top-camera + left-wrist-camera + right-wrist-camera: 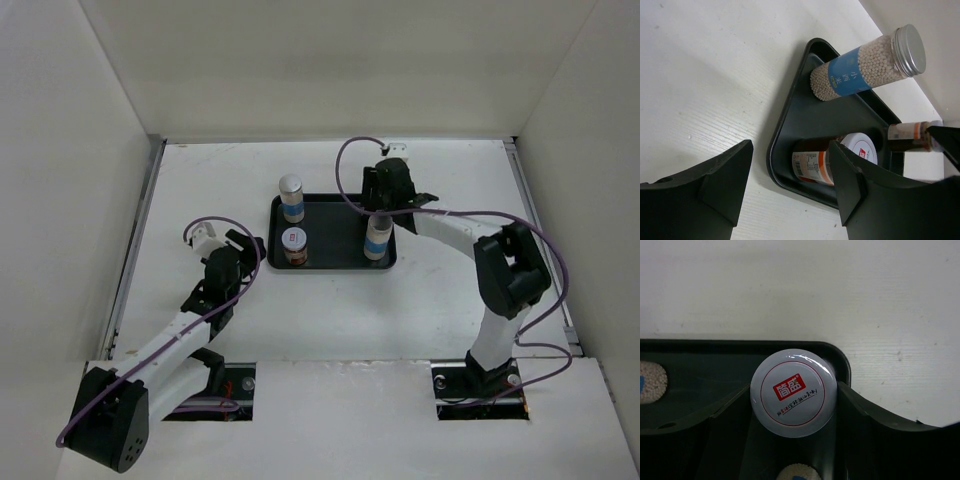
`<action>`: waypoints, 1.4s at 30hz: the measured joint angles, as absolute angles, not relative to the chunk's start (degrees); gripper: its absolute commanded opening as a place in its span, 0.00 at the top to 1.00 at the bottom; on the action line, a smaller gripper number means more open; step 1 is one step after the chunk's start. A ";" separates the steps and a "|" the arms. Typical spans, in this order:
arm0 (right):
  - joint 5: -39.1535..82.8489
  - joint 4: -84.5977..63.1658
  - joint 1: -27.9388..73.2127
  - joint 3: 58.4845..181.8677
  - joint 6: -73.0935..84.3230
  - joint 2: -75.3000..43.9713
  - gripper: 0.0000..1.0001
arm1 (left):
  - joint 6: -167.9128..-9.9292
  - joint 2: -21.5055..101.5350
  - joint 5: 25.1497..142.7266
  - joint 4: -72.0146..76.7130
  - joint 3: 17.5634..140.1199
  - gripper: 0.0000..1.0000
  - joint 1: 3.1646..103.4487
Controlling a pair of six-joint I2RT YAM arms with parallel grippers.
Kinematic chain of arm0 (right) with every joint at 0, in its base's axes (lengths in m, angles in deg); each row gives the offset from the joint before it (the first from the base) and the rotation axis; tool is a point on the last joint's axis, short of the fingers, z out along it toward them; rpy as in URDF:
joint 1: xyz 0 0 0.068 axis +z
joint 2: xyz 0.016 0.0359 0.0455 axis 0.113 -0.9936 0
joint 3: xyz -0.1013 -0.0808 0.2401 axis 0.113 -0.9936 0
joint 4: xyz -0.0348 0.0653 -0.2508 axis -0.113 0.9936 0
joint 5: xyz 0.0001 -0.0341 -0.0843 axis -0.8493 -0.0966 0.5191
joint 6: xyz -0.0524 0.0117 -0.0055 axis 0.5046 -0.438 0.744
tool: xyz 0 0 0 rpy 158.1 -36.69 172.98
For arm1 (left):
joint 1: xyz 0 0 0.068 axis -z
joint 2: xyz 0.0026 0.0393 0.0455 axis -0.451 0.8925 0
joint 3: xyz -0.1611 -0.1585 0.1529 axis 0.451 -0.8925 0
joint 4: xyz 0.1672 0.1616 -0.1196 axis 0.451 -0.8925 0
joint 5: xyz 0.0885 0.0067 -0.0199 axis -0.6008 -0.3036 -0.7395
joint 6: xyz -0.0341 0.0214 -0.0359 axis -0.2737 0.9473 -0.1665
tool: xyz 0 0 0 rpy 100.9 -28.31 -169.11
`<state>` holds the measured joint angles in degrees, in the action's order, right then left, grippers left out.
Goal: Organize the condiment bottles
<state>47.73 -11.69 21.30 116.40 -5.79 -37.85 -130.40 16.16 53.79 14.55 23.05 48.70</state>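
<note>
A black tray holds the condiment bottles. A tall grey-capped bottle with a blue label stands at its far left, also in the left wrist view. A short brown jar with a red-white lid stands at the near left. A second tall bottle stands at the near right. My right gripper is closed on the second short jar's lid at the tray's far right corner. My left gripper is open and empty over the table, just left of the tray.
White walls enclose the table on three sides. The tray's raised rim lies right beside the held jar. The right arm's purple cable loops above the tray's far edge.
</note>
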 measured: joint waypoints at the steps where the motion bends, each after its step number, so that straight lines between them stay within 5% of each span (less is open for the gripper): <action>1: 47.49 -11.37 21.63 116.40 -5.79 -38.61 0.37 | -130.40 16.16 53.68 14.57 23.05 0.39 48.70; 9: 47.03 -12.37 22.98 117.62 -6.42 -39.97 0.00 | -130.27 16.16 53.42 14.51 23.05 0.33 48.57; 13: 47.05 -12.90 22.96 117.71 -6.51 -37.45 0.00 | -130.07 16.16 53.42 14.51 23.05 0.18 48.59; 15: 47.40 -13.09 22.96 117.64 -6.58 -34.83 0.00 | -129.52 16.16 53.37 14.27 23.12 0.00 48.59; 26: 63.97 -31.63 22.02 90.04 -13.35 -4.27 0.00 | -126.57 13.89 51.80 5.61 29.48 0.00 47.17; 33: 70.98 -30.80 21.54 71.09 -18.79 -2.74 0.00 | -127.80 17.21 52.87 -4.46 29.50 0.00 40.54; 42: 72.89 -36.09 23.51 69.47 -22.09 -3.86 0.00 | -128.08 20.33 53.59 -12.60 31.99 0.00 38.93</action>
<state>72.89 -36.09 23.51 69.47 -22.09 -3.86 -128.08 20.33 53.59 -12.60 31.99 38.93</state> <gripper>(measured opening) 0.999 0.997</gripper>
